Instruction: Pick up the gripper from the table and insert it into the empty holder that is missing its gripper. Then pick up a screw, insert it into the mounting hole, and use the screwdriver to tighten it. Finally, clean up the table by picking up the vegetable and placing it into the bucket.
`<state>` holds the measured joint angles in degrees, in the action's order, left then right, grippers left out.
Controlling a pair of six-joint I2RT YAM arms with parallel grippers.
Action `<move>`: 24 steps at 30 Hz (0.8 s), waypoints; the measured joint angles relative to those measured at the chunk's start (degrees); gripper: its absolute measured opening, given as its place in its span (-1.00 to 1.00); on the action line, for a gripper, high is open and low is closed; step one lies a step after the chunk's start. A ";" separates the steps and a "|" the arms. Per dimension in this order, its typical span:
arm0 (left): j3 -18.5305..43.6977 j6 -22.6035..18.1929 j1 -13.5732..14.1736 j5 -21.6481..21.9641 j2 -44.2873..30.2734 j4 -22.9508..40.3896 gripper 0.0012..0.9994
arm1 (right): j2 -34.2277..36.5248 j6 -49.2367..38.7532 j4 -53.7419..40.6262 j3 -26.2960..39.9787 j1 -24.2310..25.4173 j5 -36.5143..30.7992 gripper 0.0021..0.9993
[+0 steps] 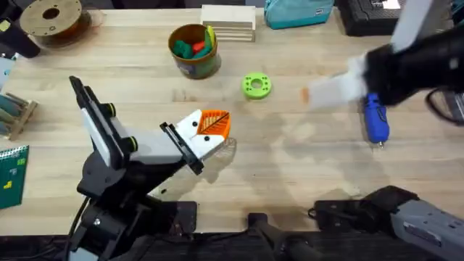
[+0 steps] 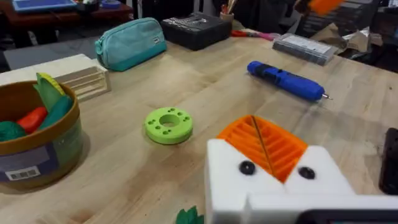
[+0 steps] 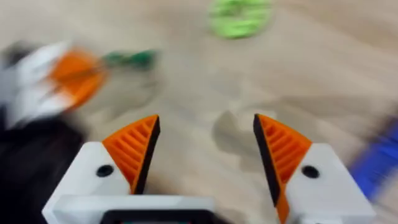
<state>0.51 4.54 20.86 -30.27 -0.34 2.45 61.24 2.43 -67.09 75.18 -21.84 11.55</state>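
Observation:
My left gripper [image 1: 210,129] is low over the table's middle. Its orange pads [image 2: 261,144] are shut together with nothing visible between them. The green leafy vegetable [image 2: 189,216] lies on the table just beside it, also seen as the vegetable [image 3: 130,59] next to the left gripper [image 3: 68,74]. My right gripper [image 3: 205,155] is open and empty; it hangs high, blurred, at the right gripper [image 1: 326,90]. The blue screwdriver [image 1: 375,120] lies at the right, bit toward me. The bucket [image 1: 194,51] stands at the back with toys in it. The loose gripper, empty holder and loose screw are out of view.
A round green disc [image 1: 256,85] lies between the bucket and the screwdriver. At the back edge are a brown spool [image 1: 51,18], a wooden box [image 1: 228,22] and a teal pouch [image 1: 297,11]. Bare tabletop lies in front of the screwdriver.

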 joint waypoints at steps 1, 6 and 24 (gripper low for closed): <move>0.00 0.01 0.00 0.00 0.00 -0.06 -0.99 | 0.01 0.28 0.38 -0.02 2.45 -3.04 0.83; 0.00 0.00 0.00 0.01 -0.01 -0.09 -0.99 | 0.08 0.99 1.87 -0.02 13.91 -17.32 0.83; 0.00 0.00 0.00 -0.01 0.00 -0.08 -0.99 | 22.24 -14.84 11.18 -2.97 38.93 -16.94 0.98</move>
<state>0.51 4.54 20.86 -30.28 -0.34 2.37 83.49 -12.40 -55.91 72.20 17.09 -5.39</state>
